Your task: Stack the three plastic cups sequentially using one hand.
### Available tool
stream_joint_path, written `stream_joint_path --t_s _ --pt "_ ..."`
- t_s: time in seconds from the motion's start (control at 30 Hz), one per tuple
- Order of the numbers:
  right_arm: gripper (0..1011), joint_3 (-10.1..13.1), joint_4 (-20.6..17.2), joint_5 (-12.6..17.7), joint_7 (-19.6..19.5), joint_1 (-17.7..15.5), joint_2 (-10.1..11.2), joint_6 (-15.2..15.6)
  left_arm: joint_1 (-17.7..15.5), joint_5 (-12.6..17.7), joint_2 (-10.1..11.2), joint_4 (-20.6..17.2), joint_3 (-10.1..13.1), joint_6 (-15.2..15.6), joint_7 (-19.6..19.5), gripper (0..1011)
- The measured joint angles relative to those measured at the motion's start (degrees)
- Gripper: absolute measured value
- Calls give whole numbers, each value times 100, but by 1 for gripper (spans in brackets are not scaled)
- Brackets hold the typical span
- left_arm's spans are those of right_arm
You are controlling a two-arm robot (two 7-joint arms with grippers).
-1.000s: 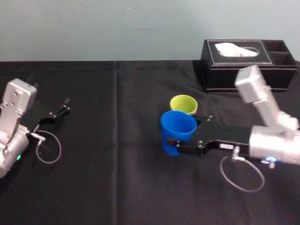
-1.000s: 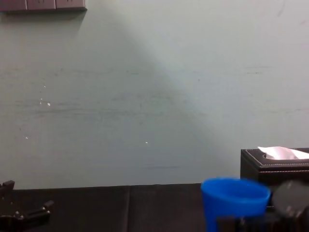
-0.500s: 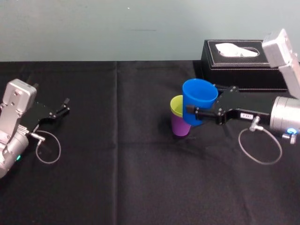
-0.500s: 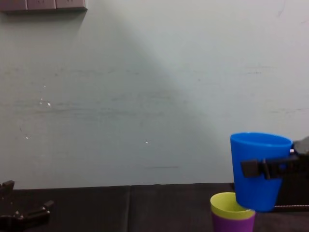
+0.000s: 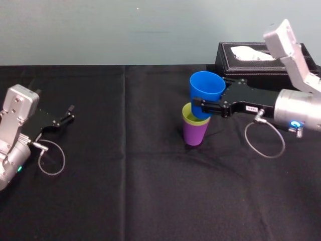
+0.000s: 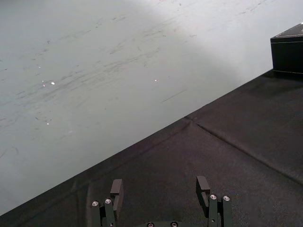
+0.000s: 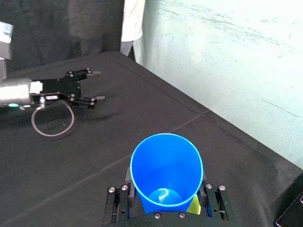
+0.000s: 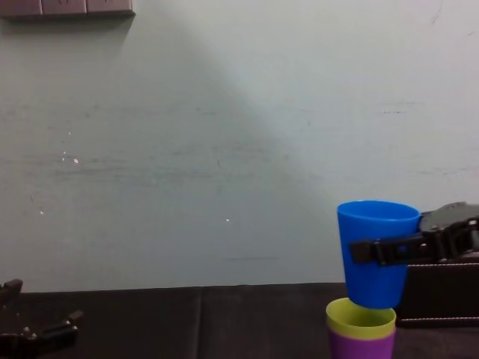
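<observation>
The right claw [image 5: 204,104] is clamped on the blue cup [image 5: 206,94], one finger on each side of its wall about halfway down, and holds it off the bench [image 5: 125,191] with its mouth up and slightly tilted; the cup sits at the very tip of the claw, and the arm reaches in from the right, in front of the black tissue box [image 5: 251,68]. Just under the blue cup stands the purple cup [image 5: 194,133], upright on the black cloth, with the yellow-green cup [image 5: 189,116] nested inside it so that only its rim band shows.

The head view makes the blue cup seem to overlap the back of the stack; the chest view, side-on, shows its base level with the yellow-green rim and set a little to the right of the stack's middle; whether the base touches that rim I cannot tell. The right wrist view looks straight down into the blue cup, with a sliver of yellow-green beside its lower edge.

The left claw [image 5: 70,113] hangs idle above the bench far to the left, well apart from the cups; the left wrist view shows its fingers apart with nothing between them.
</observation>
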Motion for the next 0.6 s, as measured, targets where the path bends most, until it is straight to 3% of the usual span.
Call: stream_joint_path --t_s 0.23,0.6 --pt "722 -203 532 -219 7 299 -322 46 0 0 0 0 0 0 0 1011" --pt "722 -320 972 -361 123 447 -527 55 0 0 0 0 0 0 0 1011"
